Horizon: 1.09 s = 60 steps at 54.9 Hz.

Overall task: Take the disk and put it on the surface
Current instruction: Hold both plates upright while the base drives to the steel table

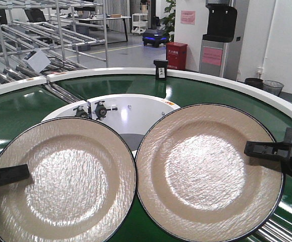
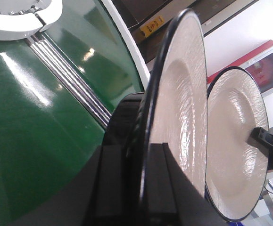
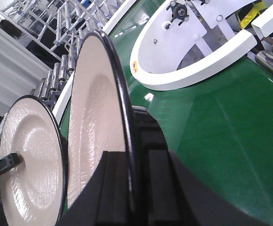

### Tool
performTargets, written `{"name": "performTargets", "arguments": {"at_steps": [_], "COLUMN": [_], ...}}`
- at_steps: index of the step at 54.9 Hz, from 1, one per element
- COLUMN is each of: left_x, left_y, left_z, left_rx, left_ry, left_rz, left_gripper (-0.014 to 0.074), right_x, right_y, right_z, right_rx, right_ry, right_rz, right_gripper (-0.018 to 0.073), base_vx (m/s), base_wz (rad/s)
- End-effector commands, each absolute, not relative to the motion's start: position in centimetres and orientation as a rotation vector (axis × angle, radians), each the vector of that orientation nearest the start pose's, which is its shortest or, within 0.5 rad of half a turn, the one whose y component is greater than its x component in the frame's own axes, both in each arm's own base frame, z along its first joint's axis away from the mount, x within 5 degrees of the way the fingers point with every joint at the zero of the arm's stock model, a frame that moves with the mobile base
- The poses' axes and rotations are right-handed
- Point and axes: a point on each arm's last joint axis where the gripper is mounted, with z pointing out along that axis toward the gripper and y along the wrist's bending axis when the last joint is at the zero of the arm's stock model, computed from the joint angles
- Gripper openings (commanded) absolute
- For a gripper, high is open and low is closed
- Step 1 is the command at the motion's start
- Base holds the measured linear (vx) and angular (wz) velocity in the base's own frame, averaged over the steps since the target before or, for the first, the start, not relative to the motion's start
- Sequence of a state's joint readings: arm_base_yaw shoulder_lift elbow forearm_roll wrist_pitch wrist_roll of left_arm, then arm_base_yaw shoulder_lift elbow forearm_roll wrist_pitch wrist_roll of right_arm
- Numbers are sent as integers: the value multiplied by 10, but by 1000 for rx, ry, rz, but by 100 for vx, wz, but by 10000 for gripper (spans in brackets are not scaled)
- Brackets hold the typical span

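Item 1: the left disk (image 1: 65,181), a round cream plate with a textured glaze and a thin black rim, is held over the near edge of the green curved conveyor belt (image 1: 211,93), face up towards the front camera. The left gripper (image 1: 7,175) is closed on its outer rim. The left wrist view confirms black fingers (image 2: 110,188) pinching the rim on both faces.

Item 2: the right disk (image 1: 209,171), of the same make, is also over the belt's near edge. The right gripper (image 1: 267,149) is clamped on its outer rim, with one finger (image 3: 117,188) on each face in the right wrist view.

Item 3: in the front view the two rims meet above the belt. Whether they touch cannot be told.

Item 4: inside the belt's curve sits a white hub plate (image 1: 135,108). At the belt's far edge stands a small black box (image 1: 161,69).
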<state>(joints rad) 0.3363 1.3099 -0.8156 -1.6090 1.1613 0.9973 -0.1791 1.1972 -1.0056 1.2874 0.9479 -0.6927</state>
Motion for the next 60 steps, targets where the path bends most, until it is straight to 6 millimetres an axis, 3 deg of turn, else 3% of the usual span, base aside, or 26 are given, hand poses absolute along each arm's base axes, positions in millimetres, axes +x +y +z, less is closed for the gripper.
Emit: {"name": "performTargets", "arguments": {"at_steps": [1,23,60], "left_x": [248,247,247], "left_y": [-2,-2,-2], "left_z": [347,347,347], "left_rx": [-117,-116,-116], "left_ry": [1685,1685,1685], "left_rz": [-1434,-1435,-1435], "left_gripper": [-1,-1,-1], "right_x": [237,239,239], "right_y": [30,29,29], "right_z": [397,397,397], "right_rx": [59,77,77], "right_ry": [1867,1860,1860], "right_rz": [1146,1128,1129], "right_gripper": [-9,-9,-9], "base_vx": [0,-9,-22], "base_wz": [1,-11,-53]}}
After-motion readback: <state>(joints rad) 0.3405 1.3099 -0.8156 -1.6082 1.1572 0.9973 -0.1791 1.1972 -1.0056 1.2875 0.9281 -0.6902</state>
